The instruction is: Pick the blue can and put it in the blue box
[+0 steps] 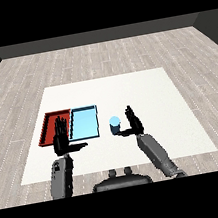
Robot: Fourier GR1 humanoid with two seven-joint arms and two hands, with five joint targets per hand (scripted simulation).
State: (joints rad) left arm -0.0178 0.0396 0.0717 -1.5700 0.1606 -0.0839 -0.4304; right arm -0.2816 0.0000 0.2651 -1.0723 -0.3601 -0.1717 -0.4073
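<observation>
A white surface (143, 89) lies on a pale wood-plank floor (100, 57), and on its left half two shallow trays sit side by side with their long edges touching or very nearly so: a red tray (47, 123) on the outside and a light blue tray (86, 122) toward the middle. The blue can (115, 125) stands upright on the surface just to the right of the blue tray, outside it, near the tray's front right corner. The right hand (133, 122) is raised beside the can on its right, palm turned toward it, fingers pointing upward and fairly straight while the thumb reaches out low toward the base of the can; the hand is spread rather than wrapped round the can, and whether the thumb tip actually touches the can cannot be told from this view. Its grey forearm (159, 155) slopes down to the lower right. The left hand (62, 137) is lifted in front of the red tray, covering the tray's front right part, with fingers extended upward and apart and the thumb stuck out sideways toward the blue tray; it holds nothing. The left forearm (61, 178) rises nearly straight from the lower left edge of the surface.
</observation>
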